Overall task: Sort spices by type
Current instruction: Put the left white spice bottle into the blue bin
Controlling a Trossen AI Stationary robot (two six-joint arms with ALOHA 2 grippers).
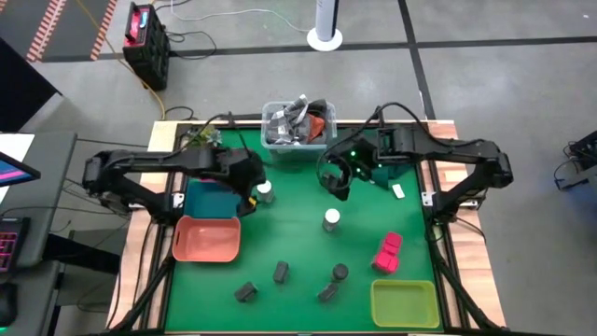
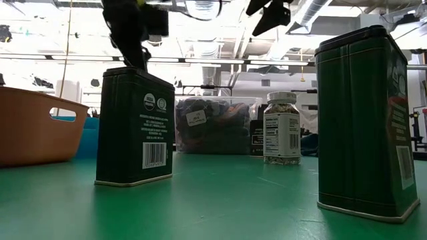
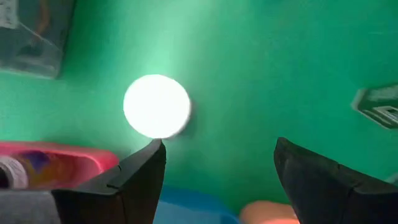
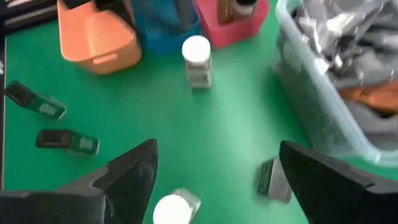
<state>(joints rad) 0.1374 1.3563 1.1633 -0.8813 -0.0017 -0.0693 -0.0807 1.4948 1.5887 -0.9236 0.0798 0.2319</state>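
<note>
We hold our left gripper [image 1: 254, 194] spread wide and empty just above a white-topped jar [image 1: 265, 192] beside the blue tray [image 1: 207, 198]. Our right gripper [image 1: 338, 182] hangs spread near the clear bin [image 1: 272, 140], above a second white-topped jar [image 1: 331, 220]. Pink blocks [image 1: 388, 252] and dark tins [image 1: 281, 272] sit on the green mat [image 1: 298, 243].

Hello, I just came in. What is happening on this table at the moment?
Two robot arms are sorting spice containers on a green table. The left gripper hangs open right by a white-topped jar, holding nothing. The right gripper is open too, above the mat near the clear bin. Another white-topped jar, two pink blocks and several dark tins stand loose. The orange tray and yellow tray look empty.
</note>
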